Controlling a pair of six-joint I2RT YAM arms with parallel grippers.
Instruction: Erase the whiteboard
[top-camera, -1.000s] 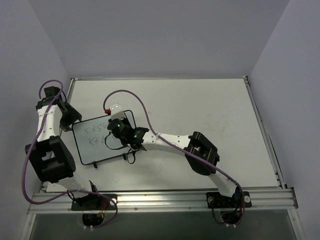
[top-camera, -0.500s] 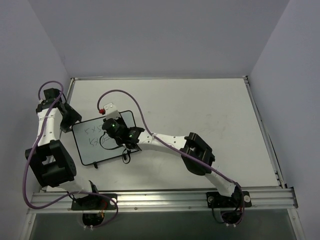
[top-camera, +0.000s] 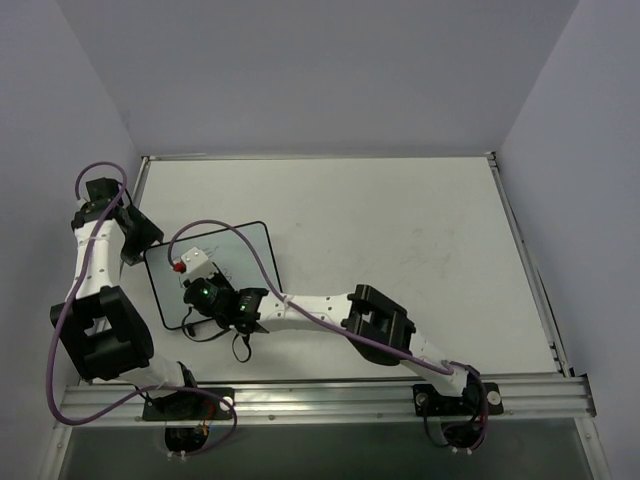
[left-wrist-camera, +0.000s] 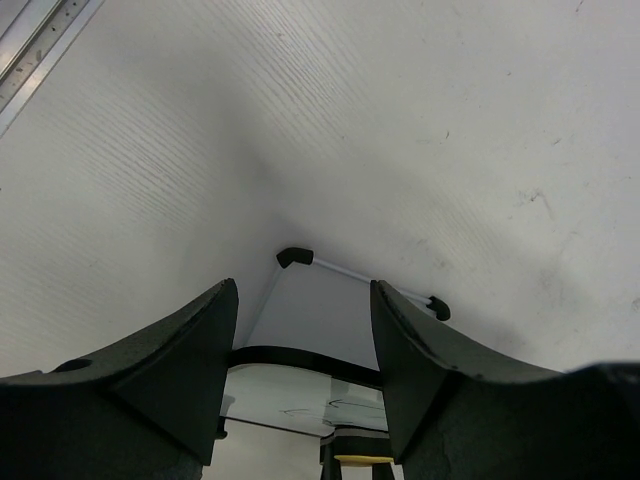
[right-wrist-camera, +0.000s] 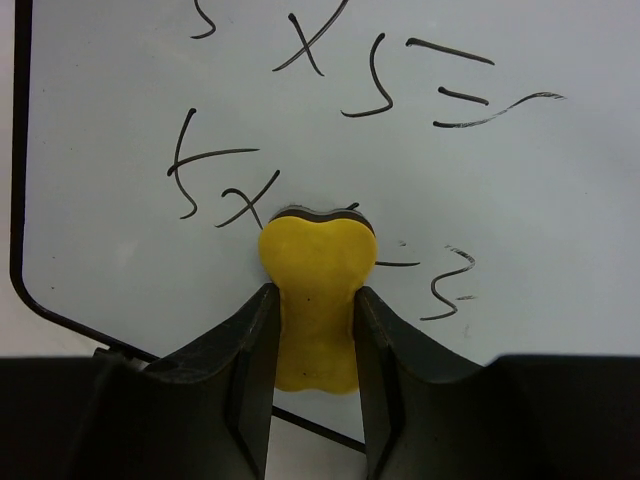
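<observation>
Slid nearer along the whiteboard (top-camera: 248, 246), right fingers (right-wrist-camera: 258, 335) clamp the yellow eraser (right-wrist-camera: 316, 285).

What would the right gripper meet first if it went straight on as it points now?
The whiteboard; the yellow eraser held by the right gripper seems to touch it, though depth is unclear.

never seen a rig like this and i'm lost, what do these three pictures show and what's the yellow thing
This is a robot: two arms bolted at a table's near edge, each ending in a two-finger gripper. The overhead picture looks down on both. The other two come from cameras on each wrist, so the dark shapes below are its own fingers. On the table lies a whiteboard with black handwriting. The right gripper is shut on a yellow eraser, set against the board. The left gripper sits open at the board's edge.
</observation>
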